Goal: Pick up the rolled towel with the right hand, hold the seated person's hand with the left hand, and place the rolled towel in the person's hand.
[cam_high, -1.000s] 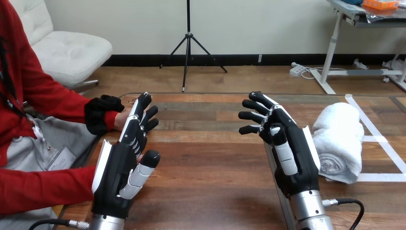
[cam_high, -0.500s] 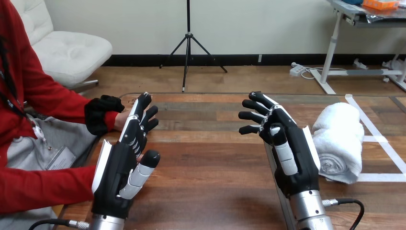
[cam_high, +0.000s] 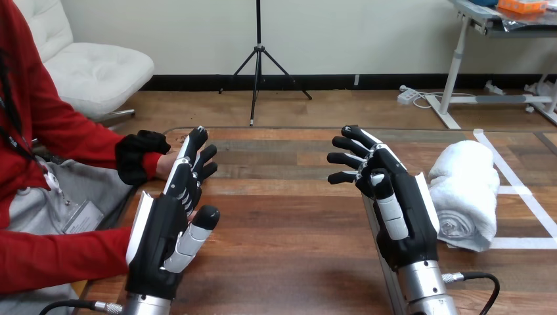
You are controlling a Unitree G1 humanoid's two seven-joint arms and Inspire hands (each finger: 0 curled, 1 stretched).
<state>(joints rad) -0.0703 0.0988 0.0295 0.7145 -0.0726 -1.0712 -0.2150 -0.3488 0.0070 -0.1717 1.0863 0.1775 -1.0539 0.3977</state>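
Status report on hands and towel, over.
Left hand, right hand open, empty. Rolled towel on table, right of right hand, not held. Nothing between them.

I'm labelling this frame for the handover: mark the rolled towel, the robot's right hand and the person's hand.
rolled towel (cam_high: 467, 187): head view, on the roll's upper side.
right hand (cam_high: 410, 222): head view, on its palm.
person's hand (cam_high: 166, 164): head view, on the bare part that shows.
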